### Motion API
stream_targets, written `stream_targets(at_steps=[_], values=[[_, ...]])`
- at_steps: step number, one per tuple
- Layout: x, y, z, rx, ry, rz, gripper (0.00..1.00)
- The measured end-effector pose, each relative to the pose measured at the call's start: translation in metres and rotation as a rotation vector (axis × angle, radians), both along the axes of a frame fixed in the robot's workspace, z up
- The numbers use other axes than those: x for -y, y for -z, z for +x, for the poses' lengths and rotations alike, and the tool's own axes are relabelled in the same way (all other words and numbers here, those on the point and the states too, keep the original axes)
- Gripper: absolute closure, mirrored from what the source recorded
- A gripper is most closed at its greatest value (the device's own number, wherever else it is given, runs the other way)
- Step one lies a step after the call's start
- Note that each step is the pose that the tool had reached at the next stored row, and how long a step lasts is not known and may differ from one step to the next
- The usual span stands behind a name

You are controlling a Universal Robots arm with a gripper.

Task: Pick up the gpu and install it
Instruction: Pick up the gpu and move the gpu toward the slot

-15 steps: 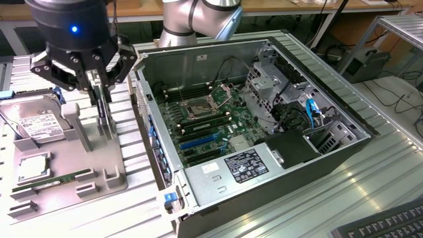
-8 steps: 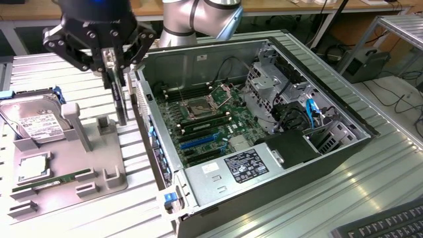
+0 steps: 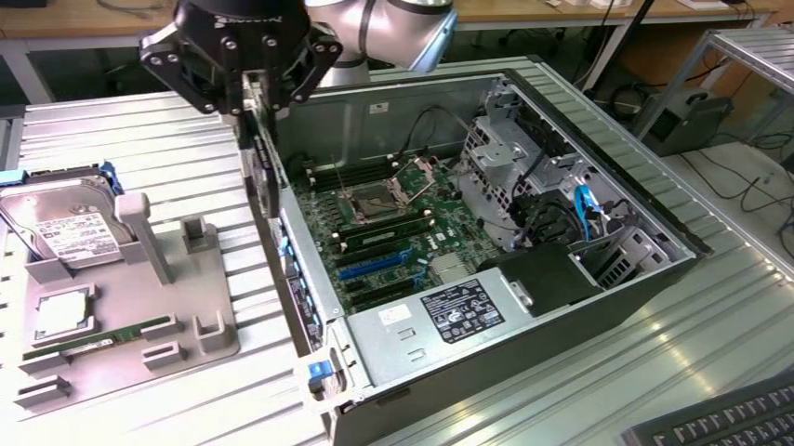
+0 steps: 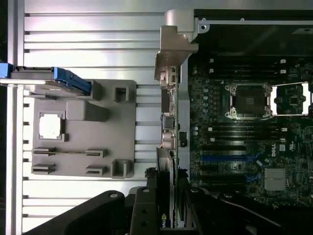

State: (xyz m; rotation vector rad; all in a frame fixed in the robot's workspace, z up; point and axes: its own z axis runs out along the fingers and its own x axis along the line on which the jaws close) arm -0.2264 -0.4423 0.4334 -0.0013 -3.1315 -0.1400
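Observation:
The gpu (image 3: 263, 163) hangs upright and edge-on from my gripper (image 3: 258, 104), whose fingers are shut on its top edge. It is a thin dark card with a silver bracket edge. It hangs above the near wall of the open computer case (image 3: 645, 223), between the grey tray and the motherboard (image 3: 403, 218). In the wrist view the gpu (image 4: 167, 161) runs out from between the fingers of the gripper (image 4: 167, 203), along the case's wall. Blue expansion slots (image 4: 222, 158) lie on the board inside, beside the card.
A grey fixture tray (image 3: 186, 279) at the exterior view's left holds a hard drive (image 3: 62, 228), a processor chip (image 3: 62, 316) and a green memory stick (image 3: 106, 336). The case holds a power supply (image 3: 453, 311) and drive cages (image 3: 509, 158). A keyboard (image 3: 732, 423) lies at the lower right.

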Motion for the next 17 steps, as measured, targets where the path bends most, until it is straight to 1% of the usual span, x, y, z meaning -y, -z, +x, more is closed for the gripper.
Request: stream_targets(at_steps=[4,5,7,8,9,11,17], values=[[0.0006,0.0,0.02,-0.0018,0.0,0.0028,0.74],[0.0008,0.0001,0.027,-0.0031,0.0,0.0032,0.74],[0.0009,0.0009,0.037,-0.0056,0.0,0.0034,0.74],[0.001,0.0018,0.043,-0.0076,0.0,0.0034,0.74],[0.0011,0.0038,0.053,-0.0107,0.0,0.0034,0.74],[0.0012,0.0063,0.063,-0.0137,0.0,0.0034,0.74],[0.0021,0.015,0.09,-0.0178,0.0,0.0033,0.74]])
